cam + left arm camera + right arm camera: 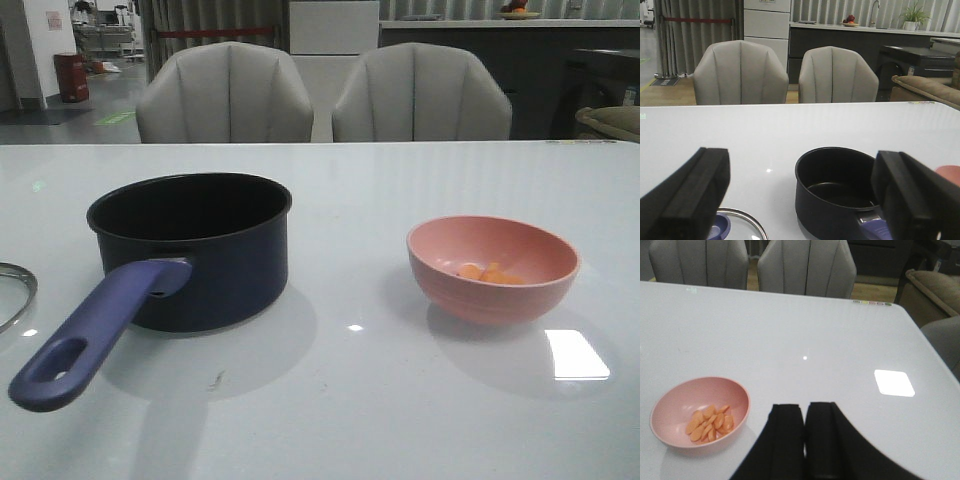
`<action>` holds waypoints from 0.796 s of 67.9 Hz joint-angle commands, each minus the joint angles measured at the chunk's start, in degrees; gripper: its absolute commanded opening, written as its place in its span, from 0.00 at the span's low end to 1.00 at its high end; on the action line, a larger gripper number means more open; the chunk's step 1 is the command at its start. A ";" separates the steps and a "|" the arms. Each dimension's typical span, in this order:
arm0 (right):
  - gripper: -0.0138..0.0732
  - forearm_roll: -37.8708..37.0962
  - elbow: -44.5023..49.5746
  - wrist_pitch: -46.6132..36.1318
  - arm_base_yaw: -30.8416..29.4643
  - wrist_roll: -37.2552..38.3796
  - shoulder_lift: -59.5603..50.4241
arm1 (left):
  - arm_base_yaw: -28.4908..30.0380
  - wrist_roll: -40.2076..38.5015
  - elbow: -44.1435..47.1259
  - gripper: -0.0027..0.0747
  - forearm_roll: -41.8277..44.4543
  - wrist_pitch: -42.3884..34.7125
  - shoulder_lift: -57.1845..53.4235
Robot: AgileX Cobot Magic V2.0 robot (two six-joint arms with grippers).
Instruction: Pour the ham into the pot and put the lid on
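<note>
The dark navy pot (195, 245) stands on the white table at left, its purple-blue handle (95, 330) pointing toward me; it is empty and also shows in the left wrist view (835, 192). The ham (488, 273), orange-pink chunks, lies in the pink bowl (493, 268) at right, and shows in the right wrist view (710, 422). The glass lid (15, 292) lies at the far left edge, partly cut off; its rim and blue knob show in the left wrist view (742, 227). My left gripper (800, 195) is open and empty above the table. My right gripper (805, 412) is shut and empty, beside the bowl (697, 415).
Two grey chairs (225, 95) (420, 95) stand behind the table's far edge. A bright light reflection (577, 353) lies on the table at front right. No arm shows in the front view.
</note>
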 commanded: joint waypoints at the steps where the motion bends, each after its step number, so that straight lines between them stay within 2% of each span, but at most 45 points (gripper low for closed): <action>1: 0.35 1.34 -2.35 -3.91 -0.03 -0.77 2.88 | -0.42 -0.04 -1.53 0.81 -0.54 -4.71 0.47; 15: 0.37 2.32 -3.52 -3.31 -0.03 -0.77 8.57 | -0.42 -0.04 -1.53 0.81 -0.54 -4.58 0.47; 19: 0.45 2.63 -4.69 -2.52 -0.03 -0.77 11.60 | -0.42 -0.04 -1.53 0.81 -0.54 -4.58 0.47; 28: 0.71 5.71 -8.72 -0.94 -0.03 -0.77 21.00 | -0.42 -0.04 -1.53 0.81 -0.54 -4.58 0.47; 32: 0.76 7.39 -10.99 -0.08 -0.03 -0.77 25.48 | -0.42 -0.04 -1.53 0.81 -0.54 -4.58 0.47; 54: 0.77 16.36 -23.04 1.07 5.50 -0.82 50.71 | -0.42 -0.04 -1.53 0.81 -0.54 -4.49 0.47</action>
